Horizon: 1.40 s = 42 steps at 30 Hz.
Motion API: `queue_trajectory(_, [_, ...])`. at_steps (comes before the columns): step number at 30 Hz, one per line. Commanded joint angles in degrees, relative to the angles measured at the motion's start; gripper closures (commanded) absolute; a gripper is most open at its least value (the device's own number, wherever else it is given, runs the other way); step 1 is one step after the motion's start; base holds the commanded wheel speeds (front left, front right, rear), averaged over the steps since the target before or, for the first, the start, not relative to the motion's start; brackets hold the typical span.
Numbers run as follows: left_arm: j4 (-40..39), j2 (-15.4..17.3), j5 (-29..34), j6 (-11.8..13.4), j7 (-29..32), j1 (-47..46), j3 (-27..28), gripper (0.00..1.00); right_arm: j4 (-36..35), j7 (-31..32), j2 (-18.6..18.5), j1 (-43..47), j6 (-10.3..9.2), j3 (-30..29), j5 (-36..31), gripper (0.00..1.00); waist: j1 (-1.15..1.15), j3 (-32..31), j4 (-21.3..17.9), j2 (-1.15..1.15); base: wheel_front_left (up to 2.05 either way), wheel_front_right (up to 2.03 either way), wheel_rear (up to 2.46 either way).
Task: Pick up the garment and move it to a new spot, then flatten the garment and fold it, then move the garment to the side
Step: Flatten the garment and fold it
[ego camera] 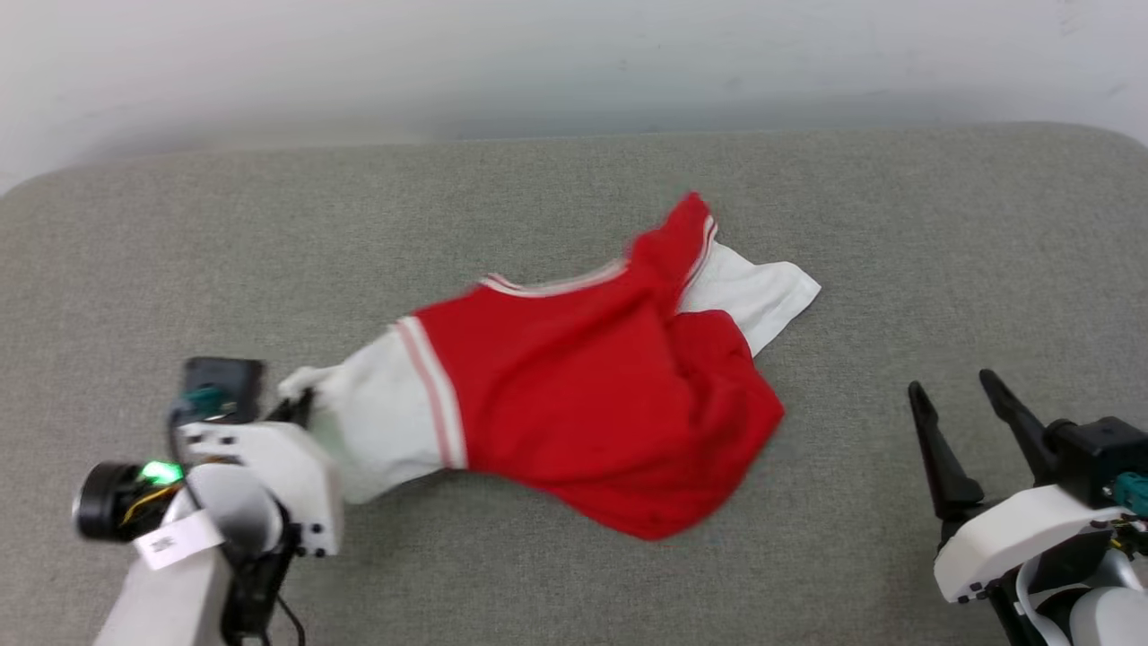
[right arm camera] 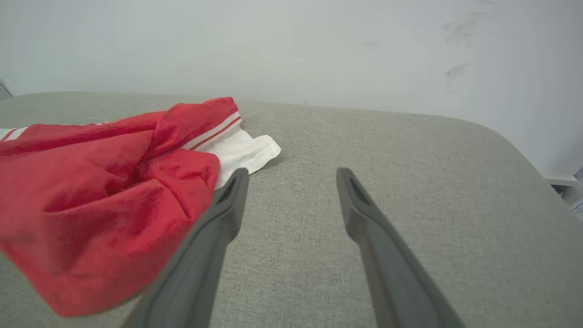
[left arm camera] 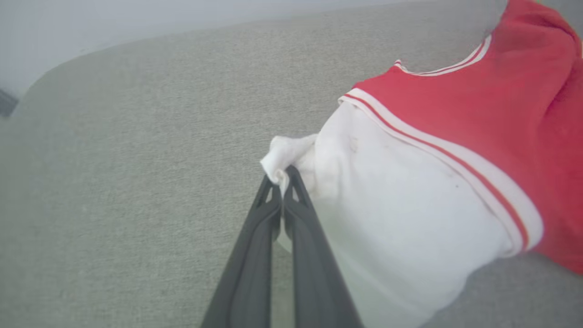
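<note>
Shirt (ego camera: 583,386) in red and white lies crumpled near the middle of the grey padded table (ego camera: 897,224), its red body bunched into folds and its lettering out of sight. My left gripper (left arm camera: 283,176), at the near left, has its two dark fingers pressed together on the bunched end of the left sleeve (left arm camera: 387,205), pinching a small tuft of white cloth at the tips. That sleeve stretches from my fingers toward the red body, with red-and-white striped trim where white meets red. The pinched end is lifted off the table. The right sleeve (ego camera: 762,292), also white, lies flat on the far right side of the shirt, partly under a raised red fold. My right gripper (ego camera: 951,381) sits at the near right, fingers spread wide and holding nothing, right of the shirt's red hem and apart from it. A pale wall (ego camera: 538,63) runs behind the table's far edge.
</note>
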Motion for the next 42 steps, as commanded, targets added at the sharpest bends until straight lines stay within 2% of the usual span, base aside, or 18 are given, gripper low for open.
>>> queue_trajectory(1, [0.0, 0.1, -1.2, 0.9, -0.9, 1.3, 1.6, 1.0, 0.4, 0.4, 0.5, 0.3, -0.06, 0.3, -0.4, 0.0, 0.0, 0.1, 0.1, 0.0, 0.0, 0.0, 0.0])
queue_trajectory(4, [1.6, 1.3, -2.5, 2.2, -3.4, 3.0, 4.9, 1.0, 0.8, 1.4, 0.7, 0.4, -0.06, 0.8, -0.7, 0.0, 0.0, 0.6, 0.2, 0.0, 0.0, 0.0, 0.0])
queue_trajectory(8, [6.0, 1.6, -2.7, 1.7, -7.1, 3.8, 5.9, 1.0, 1.0, 2.3, 0.3, 0.5, -0.06, 1.0, -0.7, 0.0, 0.0, 1.1, 0.5, 0.0, 0.0, 0.0, 0.0])
queue_trajectory(9, [6.8, 1.5, -2.3, 1.5, -8.6, 3.5, 5.8, 0.83, 1.1, 2.5, 0.2, 0.5, -0.06, 1.0, -0.7, 0.0, 0.0, 1.1, 0.6, 0.0, 0.0, 0.0, 0.0])
queue_trajectory(10, [7.5, 1.3, -1.8, 1.3, -10.1, 3.3, 5.4, 0.28, 1.1, 2.7, 0.1, 0.4, -0.06, 0.9, -0.6, 0.0, 0.0, 1.1, 0.8, 0.0, 0.0, 0.0, 0.0])
queue_trajectory(11, [8.2, 0.8, -1.8, 1.2, -11.6, 3.0, 5.1, 0.0, 1.1, 2.8, 0.1, 0.4, -0.06, 0.8, -0.6, 0.0, 0.0, 1.1, 1.0, 0.0, 0.0, 0.0, 0.0])
queue_trajectory(20, [7.4, -1.8, 2.8, -0.5, -29.5, 2.1, 0.8, 0.0, 1.2, 4.0, -0.4, 1.2, -0.06, 0.4, -0.4, 0.0, 0.0, -1.4, 4.2, 0.0, 0.0, 0.0, 0.0])
queue_trajectory(22, [6.2, -2.6, 3.9, -0.2, -33.2, 3.2, 0.0, 0.0, 1.2, 4.2, -0.6, 1.6, -0.06, 0.7, -0.2, 0.0, 0.0, -2.4, 5.1, 0.0, 0.0, 0.0, 0.0])
queue_trajectory(25, [2.9, -3.9, 5.4, 0.3, -36.0, 5.3, -1.2, 0.0, 1.0, 4.8, -1.2, 2.2, -0.06, 1.1, 0.1, 0.0, 0.0, -3.9, 6.7, 0.0, 0.0, 0.0, 0.0])
queue_trajectory(31, [-3.5, -6.0, 8.3, 0.3, -37.0, 9.2, -4.2, 0.0, -0.5, 8.2, -4.7, 1.8, -0.06, 4.8, 1.5, 0.0, 0.0, -4.8, 9.9, 0.0, 0.0, 0.0, 0.0])
queue_trajectory(36, [-6.7, -7.6, 9.9, -0.2, -36.9, 11.6, -5.6, 0.0, -1.5, 17.0, -10.7, -2.5, -0.06, 12.8, 6.5, 0.0, 0.0, -4.7, 13.3, 0.0, 0.0, 0.0, 0.0])
queue_trajectory(40, [-6.9, -8.7, 10.4, -0.9, -36.9, 11.7, -6.1, 0.0, -0.6, 28.5, -16.2, -8.2, -0.06, 19.5, 12.3, 0.0, 0.0, -4.0, 15.9, 0.0, 0.0, 0.0, 0.0])
queue_trajectory(42, [-6.0, -9.1, 10.1, -1.4, -36.9, 12.0, -6.4, 0.0, 0.6, 35.8, -17.6, -10.6, -0.06, 22.4, 15.1, 0.0, 0.0, -3.7, 17.2, 0.0, 0.0, 0.0, 0.0])
